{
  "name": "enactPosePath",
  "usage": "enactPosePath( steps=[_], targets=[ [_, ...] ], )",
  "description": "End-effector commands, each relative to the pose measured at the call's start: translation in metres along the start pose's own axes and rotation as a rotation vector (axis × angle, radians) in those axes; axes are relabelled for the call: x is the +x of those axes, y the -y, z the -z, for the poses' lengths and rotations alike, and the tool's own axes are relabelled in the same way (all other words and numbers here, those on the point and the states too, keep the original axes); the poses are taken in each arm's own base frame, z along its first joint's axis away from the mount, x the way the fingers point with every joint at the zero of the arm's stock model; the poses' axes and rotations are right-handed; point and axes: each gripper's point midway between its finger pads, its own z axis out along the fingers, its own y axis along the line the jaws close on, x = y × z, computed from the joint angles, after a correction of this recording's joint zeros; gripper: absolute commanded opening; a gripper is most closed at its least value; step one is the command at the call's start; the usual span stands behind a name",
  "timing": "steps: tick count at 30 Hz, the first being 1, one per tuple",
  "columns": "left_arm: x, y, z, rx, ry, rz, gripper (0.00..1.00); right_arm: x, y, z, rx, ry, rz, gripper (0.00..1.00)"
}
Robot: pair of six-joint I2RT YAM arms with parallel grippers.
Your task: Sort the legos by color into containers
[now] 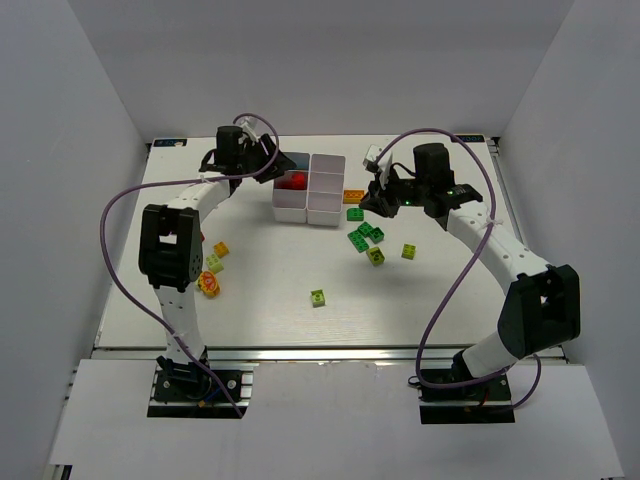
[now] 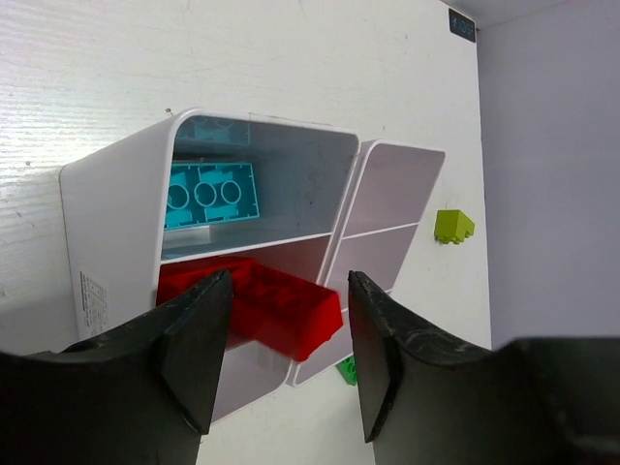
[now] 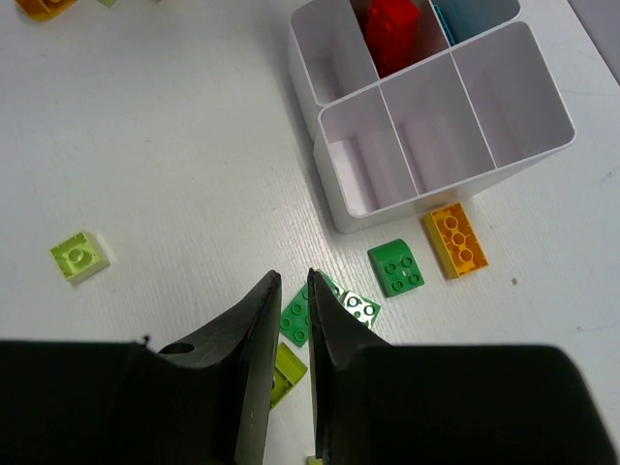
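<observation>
Left claw point(image 2: 288, 291) is hovering open over the white plastic six-compartment tray point(image 2: 107, 223), fingers spread wide, gripping nothing. A red studded plastic brick point(image 2: 281, 310) is lying in the compartment right below the gap, tilted against the divider. A light blue studded brick point(image 2: 208, 194) is sitting in the next compartment beyond the fingertips.

Right claw point(image 3: 294, 281) is hanging above the white counter point(image 3: 174, 145), only slightly open: a thin slit with nothing in it. Dark green studded bricks point(image 3: 300, 315) are lying just under its tips. An orange flat brick point(image 3: 455, 240) is lying ahead to the right, touching the tray wall, and a lime square brick point(image 3: 77, 257) is sitting well off to the left.
</observation>
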Motion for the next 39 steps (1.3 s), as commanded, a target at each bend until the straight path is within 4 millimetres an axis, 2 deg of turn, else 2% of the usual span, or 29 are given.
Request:
enactPosePath(
  steps=[1,7,8,11,12,14,15,16,17,18,19,20,21,22,24,26,27,28,30,33,35,39],
  targets=[
    [-0.017,0.021,0.008,0.019,0.039,-0.034,0.61,-0.008,0.001,0.002,-0.005,0.025,0.002,0.23],
    [-0.029,0.026,0.023,-0.034,0.069,-0.075,0.62,-0.008,0.001,0.003,-0.003,0.023,0.003,0.23],
    [-0.040,0.033,0.031,-0.047,0.097,-0.118,0.61,-0.008,0.001,0.003,-0.004,0.024,0.003,0.23],
    [-0.054,0.024,0.049,-0.159,0.136,-0.163,0.59,-0.008,0.000,0.003,-0.006,0.025,0.003,0.23],
    [-0.060,0.026,0.062,-0.183,0.154,-0.169,0.58,-0.008,0.000,0.004,-0.006,0.025,0.003,0.24],
    [-0.069,0.016,0.079,-0.249,0.193,-0.172,0.51,-0.008,-0.001,0.003,-0.011,0.028,0.003,0.24],
    [-0.067,0.015,0.092,-0.268,0.201,-0.168,0.46,-0.009,0.000,0.003,-0.011,0.028,0.003,0.24],
    [-0.069,0.010,0.100,-0.296,0.218,-0.166,0.30,-0.009,0.000,0.002,-0.014,0.030,0.003,0.24],
    [-0.070,0.001,0.111,-0.324,0.235,-0.151,0.21,-0.009,-0.001,0.002,-0.019,0.029,0.001,0.24],
    [-0.056,-0.017,0.117,-0.369,0.215,-0.124,0.13,-0.009,0.000,0.001,-0.022,0.030,0.002,0.24],
    [-0.057,-0.014,0.133,-0.382,0.241,-0.119,0.08,-0.010,0.000,0.000,-0.025,0.031,0.001,0.24],
    [-0.058,-0.030,0.145,-0.432,0.261,-0.092,0.04,-0.010,-0.001,0.000,-0.033,0.032,-0.001,0.23],
    [-0.040,-0.050,0.152,-0.484,0.229,-0.055,0.04,-0.009,-0.001,-0.002,-0.040,0.030,-0.006,0.22],
    [-0.039,-0.054,0.165,-0.506,0.242,-0.036,0.04,-0.010,-0.003,-0.003,-0.051,0.034,-0.007,0.22],
    [-0.032,-0.088,0.193,-0.612,0.251,0.057,0.15,-0.007,-0.003,-0.006,-0.066,0.030,-0.019,0.22],
    [-0.018,-0.116,0.218,-0.690,0.255,0.158,0.36,-0.009,-0.003,-0.008,-0.076,0.032,-0.021,0.24],
    [-0.011,-0.131,0.232,-0.766,0.259,0.195,0.51,-0.007,-0.003,-0.009,-0.081,0.029,-0.026,0.26],
    [0.000,-0.142,0.239,-0.801,0.247,0.227,0.56,-0.007,-0.002,-0.010,-0.081,0.029,-0.027,0.32],
    [0.008,-0.156,0.257,-0.856,0.264,0.288,0.65,-0.006,-0.003,-0.012,-0.090,0.028,-0.030,0.35],
    [0.021,-0.172,0.266,-0.905,0.252,0.333,0.71,-0.003,-0.003,-0.015,-0.100,0.026,-0.036,0.42],
    [0.020,-0.181,0.271,-0.936,0.244,0.326,0.71,-0.002,-0.005,-0.017,-0.110,0.023,-0.039,0.46],
    [0.026,-0.204,0.263,-0.984,0.164,0.322,0.74,0.000,-0.007,-0.020,-0.121,0.020,-0.041,0.50]
  ],
)
